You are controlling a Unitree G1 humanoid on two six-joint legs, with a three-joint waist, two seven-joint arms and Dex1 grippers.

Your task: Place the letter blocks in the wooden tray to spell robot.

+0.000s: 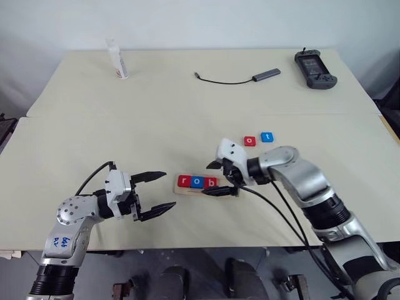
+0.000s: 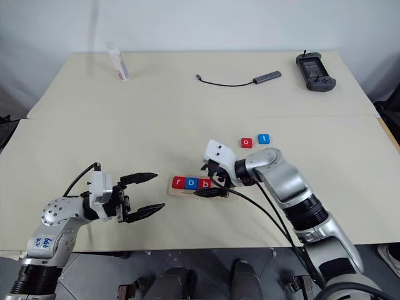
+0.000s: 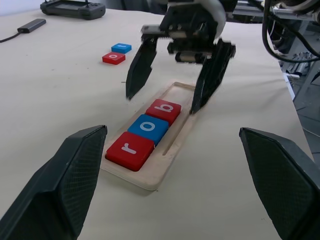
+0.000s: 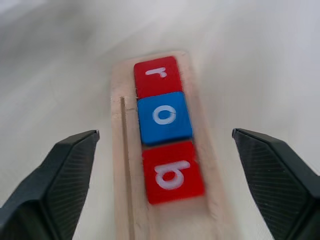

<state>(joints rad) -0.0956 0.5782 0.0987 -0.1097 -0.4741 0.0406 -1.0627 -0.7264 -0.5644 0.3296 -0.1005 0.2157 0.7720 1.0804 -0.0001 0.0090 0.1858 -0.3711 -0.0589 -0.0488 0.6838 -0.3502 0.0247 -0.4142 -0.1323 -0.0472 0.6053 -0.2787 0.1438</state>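
Tray of pale wood lies on the cream table, near its front edge and between my two arms, with a lengthwise groove beside the tiles. Three letter blocks sit in it, touching in a row: a red r, a blue o and a red b. My right gripper hangs directly over the b end of the tray, angled downward, its two black fingers spread wide on either side of the tray and gripping nothing; from my right wrist camera the b tile lies between the fingertips, free of both. My left gripper hovers level just off the r end of the tray, pointing toward it, fingers likewise parted and empty. Two more tiles, a red o and a blue t, rest side by side on the table beyond the right gripper, apart from the tray. Along the far side of the table I see a white tube, a grey adapter with a black cable and a dark handheld controller.
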